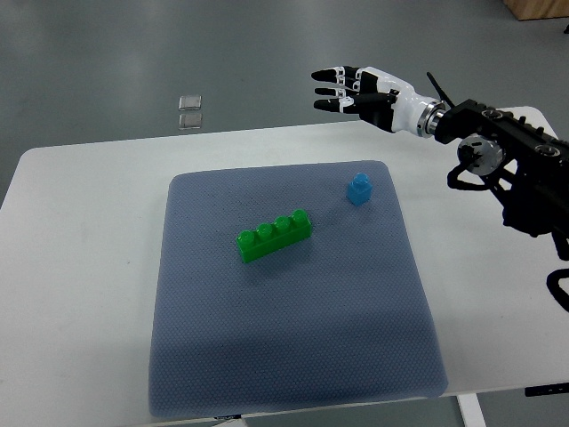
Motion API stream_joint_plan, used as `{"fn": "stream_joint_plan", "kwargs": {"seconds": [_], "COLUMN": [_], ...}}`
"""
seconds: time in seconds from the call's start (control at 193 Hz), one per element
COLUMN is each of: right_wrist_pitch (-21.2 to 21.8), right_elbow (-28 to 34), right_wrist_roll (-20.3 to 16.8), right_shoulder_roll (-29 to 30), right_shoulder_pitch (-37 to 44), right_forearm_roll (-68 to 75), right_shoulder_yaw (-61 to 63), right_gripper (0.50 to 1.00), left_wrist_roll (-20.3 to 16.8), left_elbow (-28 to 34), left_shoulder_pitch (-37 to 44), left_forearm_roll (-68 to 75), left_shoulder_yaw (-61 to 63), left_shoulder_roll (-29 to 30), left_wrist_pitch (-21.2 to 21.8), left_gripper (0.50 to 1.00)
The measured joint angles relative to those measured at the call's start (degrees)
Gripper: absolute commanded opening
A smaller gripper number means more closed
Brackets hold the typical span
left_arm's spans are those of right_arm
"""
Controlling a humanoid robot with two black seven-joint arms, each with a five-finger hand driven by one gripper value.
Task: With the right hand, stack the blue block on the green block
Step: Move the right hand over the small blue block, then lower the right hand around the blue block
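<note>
**Still apart: the hand waits above the far edge**

Clearly, nothing is grasped yet. The black-and-white robot right hand (pixel 351 89) hangs in the air beyond the far edge of the white worktop (pixel 80 231), its fingers (pixel 331 75) stretched out and slightly spread, holding nothing; probably this open shape prepares a grasp. The small blue plastic block (pixel 359 189) stands on the grey-blue textured mat (pixel 293 356), near the mat's far right corner. The long green studded plastic block (pixel 275 236) lies well apart from it, toward the mat's middle, studs up, so it can receive the blue one.
</note>
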Motion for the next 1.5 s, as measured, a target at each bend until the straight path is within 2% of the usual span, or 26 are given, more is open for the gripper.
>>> {"fn": "stream_joint_plan", "kwargs": {"seconds": [0.212, 0.363, 0.518, 0.647, 0.782, 1.331, 1.502], "right_wrist_pitch": [2.41, 3.61, 3.81, 2.79, -0.38, -12.12, -13.81], "right_elbow": [10.69, 21.51, 27.64, 27.89, 26.93, 15.20, 12.81], "right_wrist_roll": [-0.06, 0.02, 0.06, -0.72, -1.58, -2.07, -2.07], "right_shoulder_roll": [-9.20, -15.38, -17.80, -17.80, -17.10, -6.30, -5.02], "right_shoulder_pitch": [10.61, 17.81, 20.68, 20.26, 18.58, 10.37, 9.31], "right_forearm_roll": [-21.82, -36.68, -42.49, -43.01, -43.20, -43.29, -43.43], "right_shoulder_yaw": [-14.11, -25.86, -32.00, -32.37, -32.37, -32.38, -33.31], "right_gripper": [0.926, 0.928, 0.926, 0.926, 0.926, 0.911, 0.901], "left_wrist_roll": [-0.04, -0.04, -0.04, -0.04, -0.04, -0.04, -0.03], "left_elbow": [-0.26, -0.30, -0.37, -0.37, -0.41, -2.39, -2.39], "left_shoulder_pitch": [-0.18, -0.24, -0.26, -0.26, -0.26, -0.25, -0.12], "left_forearm_roll": [0.00, 0.00, 0.04, 0.04, 0.04, -0.01, -0.01], "left_shoulder_yaw": [0.10, 0.10, 0.10, 0.10, 0.11, 0.09, 0.08], "left_shoulder_roll": [0.00, 0.00, 0.00, 0.00, 0.00, 0.00, 0.00], "left_wrist_pitch": [-0.10, -0.10, -0.10, -0.10, -0.10, -0.14, -0.18], "left_gripper": [1.000, 1.000, 1.000, 1.000, 1.000, 1.000, 1.000]}}
